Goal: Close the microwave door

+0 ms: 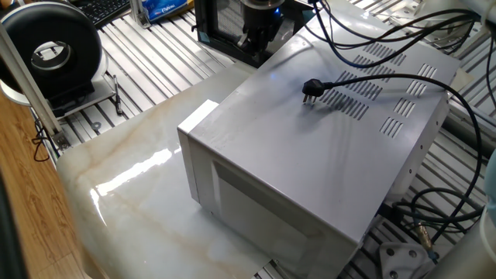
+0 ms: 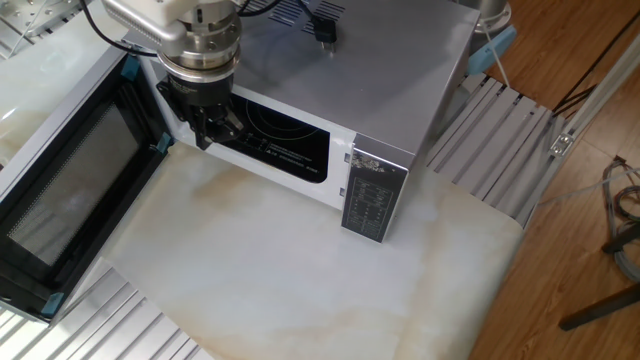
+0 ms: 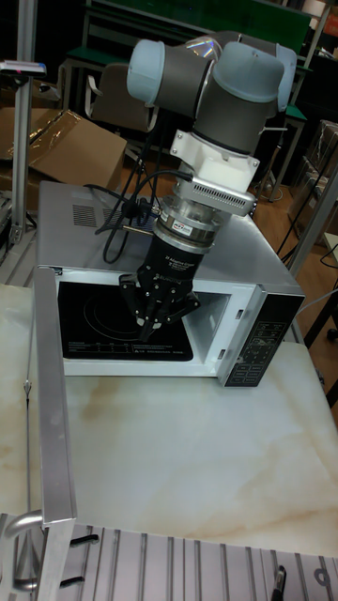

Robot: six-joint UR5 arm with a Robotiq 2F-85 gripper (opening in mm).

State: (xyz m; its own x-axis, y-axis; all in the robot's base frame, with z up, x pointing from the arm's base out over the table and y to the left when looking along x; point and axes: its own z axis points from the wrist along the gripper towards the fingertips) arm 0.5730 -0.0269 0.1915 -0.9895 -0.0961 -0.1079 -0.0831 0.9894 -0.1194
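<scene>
The microwave (image 1: 310,147) is a light-grey box on the marble table, with its control panel (image 2: 368,197) at the right of its face. The microwave door (image 2: 65,195) stands wide open to the left, its dark window facing the cavity (image 3: 122,324); in the tall fixed view it shows edge-on (image 3: 52,404). My gripper (image 2: 208,128) hangs pointing down in front of the cavity's left half, close to the hinge side and just right of the door. Its fingers (image 3: 153,319) come together at the tips with nothing between them. In one fixed view the gripper (image 1: 254,35) shows past the microwave's top edge.
A black power cord with plug (image 1: 312,87) lies on the microwave's top. A black round drum-shaped device (image 1: 50,50) stands off the table's corner. Cables (image 1: 434,209) trail behind the microwave. Marble tabletop (image 2: 270,270) spreads in front, bordered by slatted metal (image 2: 500,150).
</scene>
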